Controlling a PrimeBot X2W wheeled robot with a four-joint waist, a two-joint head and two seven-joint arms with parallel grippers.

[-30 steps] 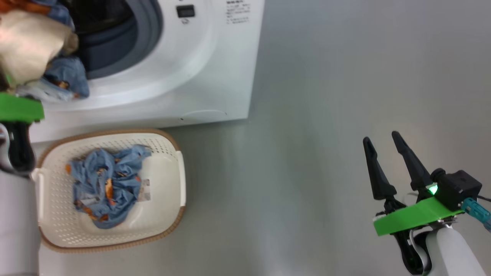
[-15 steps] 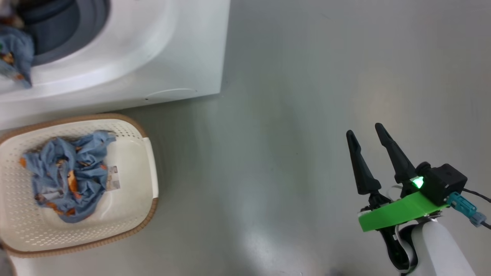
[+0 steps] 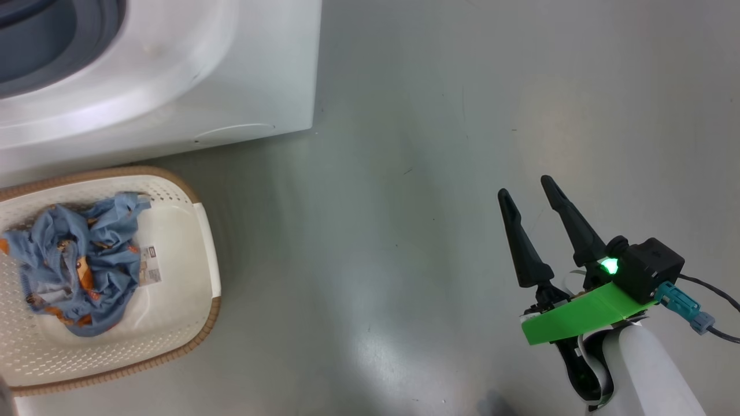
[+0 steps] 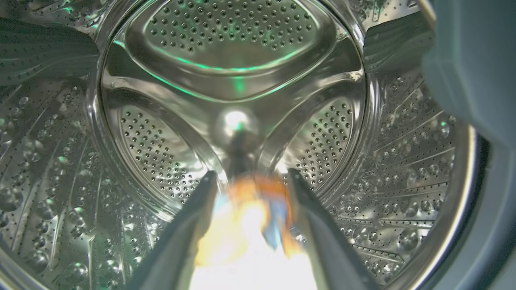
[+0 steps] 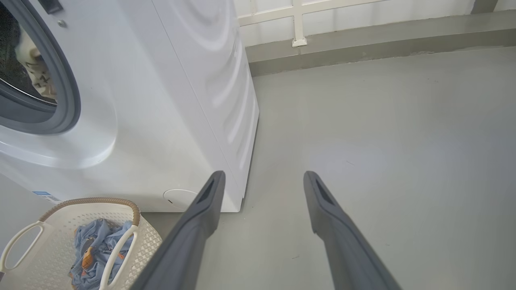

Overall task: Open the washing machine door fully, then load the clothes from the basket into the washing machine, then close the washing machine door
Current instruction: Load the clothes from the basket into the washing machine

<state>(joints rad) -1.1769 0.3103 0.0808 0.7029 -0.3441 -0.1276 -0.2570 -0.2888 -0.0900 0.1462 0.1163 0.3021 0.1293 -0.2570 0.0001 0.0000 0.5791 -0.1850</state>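
Observation:
The white washing machine [image 3: 173, 69] stands at the upper left with its grey drum seal [image 3: 87, 52] showing; the door is out of view. In the left wrist view my left gripper [image 4: 250, 175] reaches inside the steel drum [image 4: 234, 52], opening to release a blurred blue, orange and cream bundle of clothes [image 4: 250, 225]. A cream garment [image 5: 34, 68] shows in the drum opening in the right wrist view. The cream basket [image 3: 202, 242] sits on the floor before the machine, holding more blue clothes [image 3: 75, 271]. My right gripper [image 3: 524, 186] hovers open over bare floor, far right of the basket.
Grey floor [image 3: 404, 173] stretches to the right of the machine. The round service flap [image 5: 179, 197] and a blue sticker [image 5: 44, 195] sit low on the machine's front. A wall base and white railing [image 5: 298, 24] run behind.
The head camera has swung, so the machine and basket slid left in the picture. My left gripper and its bundle, seen at the drum mouth before, have left the head view.

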